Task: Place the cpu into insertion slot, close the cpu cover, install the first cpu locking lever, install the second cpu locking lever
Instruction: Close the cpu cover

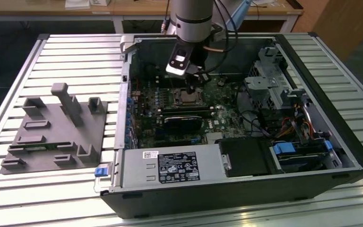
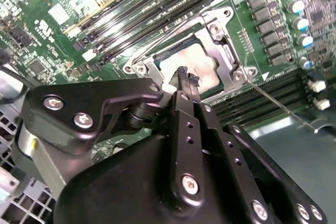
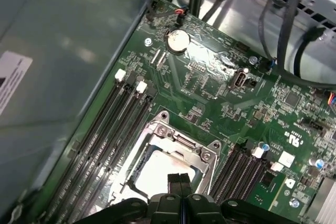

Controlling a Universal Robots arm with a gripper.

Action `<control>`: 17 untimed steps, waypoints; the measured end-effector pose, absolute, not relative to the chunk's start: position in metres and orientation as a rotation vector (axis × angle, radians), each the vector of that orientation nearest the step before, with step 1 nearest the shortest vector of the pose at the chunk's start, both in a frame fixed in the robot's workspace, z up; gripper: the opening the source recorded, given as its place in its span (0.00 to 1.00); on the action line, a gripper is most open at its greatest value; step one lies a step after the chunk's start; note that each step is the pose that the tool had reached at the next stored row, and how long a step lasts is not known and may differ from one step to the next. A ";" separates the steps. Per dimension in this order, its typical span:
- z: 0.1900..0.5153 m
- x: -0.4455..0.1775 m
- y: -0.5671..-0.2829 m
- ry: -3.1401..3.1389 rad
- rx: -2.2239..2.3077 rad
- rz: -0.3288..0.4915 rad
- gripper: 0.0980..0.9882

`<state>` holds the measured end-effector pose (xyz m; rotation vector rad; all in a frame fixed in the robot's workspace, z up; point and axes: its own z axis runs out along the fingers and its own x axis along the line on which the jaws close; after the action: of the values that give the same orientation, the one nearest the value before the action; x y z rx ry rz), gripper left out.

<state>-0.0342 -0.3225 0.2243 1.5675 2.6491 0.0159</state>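
Nesting cpu (image 2: 193, 60) (silvery) in insertion slot (image 2: 237, 74)

Slatted metal table (image 1: 74, 52) under open computer case (image 1: 232, 196). Grey fixture block (image 1: 52, 130) on table at case's 9 o'clock, just beside it. Inside case: labelled power supply (image 1: 168, 166) at 6 o'clock, blue-tabbed drive bay (image 1: 289, 150) at 4 o'clock. Wooden desk (image 1: 43, 9) beyond, at 11 o'clock. In first wrist view, coin battery (image 3: 177, 40) and long black memory slots (image 3: 113, 124) on green board (image 3: 210, 87).

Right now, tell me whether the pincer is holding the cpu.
No: the cpu lies flat inside the window of the cpu cover, while the pincer is shut with nothing between its fingers.
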 end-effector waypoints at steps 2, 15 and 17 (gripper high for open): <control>0.224 -0.034 -0.322 2.664 1.535 0.008 0.01; 0.224 -0.034 -0.322 2.756 1.312 -0.045 0.01; 0.224 -0.034 -0.322 2.768 1.277 -0.055 0.01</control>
<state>-0.0343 -0.3225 0.2243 1.2772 2.7677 -0.0547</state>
